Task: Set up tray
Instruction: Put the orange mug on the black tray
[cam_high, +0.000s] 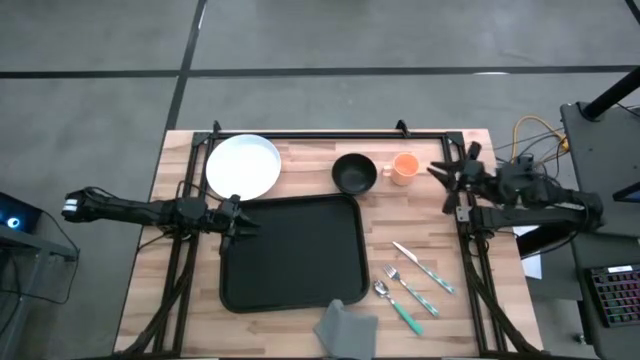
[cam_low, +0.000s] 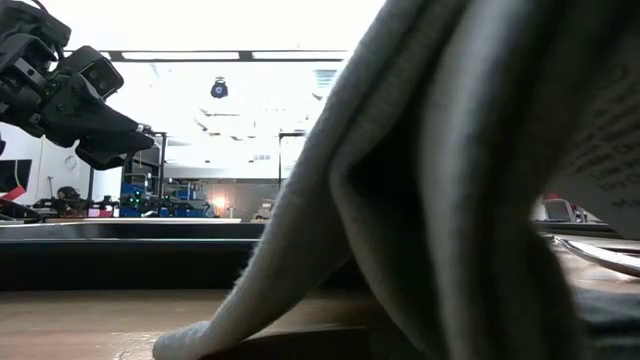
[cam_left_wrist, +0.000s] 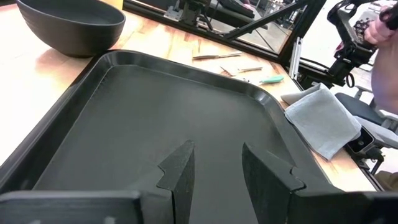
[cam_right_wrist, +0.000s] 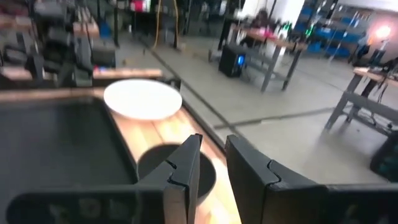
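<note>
Napkin (cam_high: 346, 327) nearest, at table's front edge, overlapping tray's front rim; it blocks most of low view.

Tray (cam_high: 292, 252) mid-table, empty.

Left gripper (cam_high: 241, 222) over tray's left rear corner, fingers (cam_left_wrist: 180, 171) narrowly apart, holding nothing.

Judgement: loading not started; plate likely first. Approach plate rim low, grip edge firmly, lift clear of tray rim before crossing.

Cutlery (cam_high: 410, 283) right of tray.

Plate (cam_high: 243, 167) just behind the left gripper.

Bowl (cam_high: 354, 173) and cup (cam_high: 404, 167) behind tray.

Right gripper (cam_high: 440, 172) beside cup, slightly open, empty.
</note>
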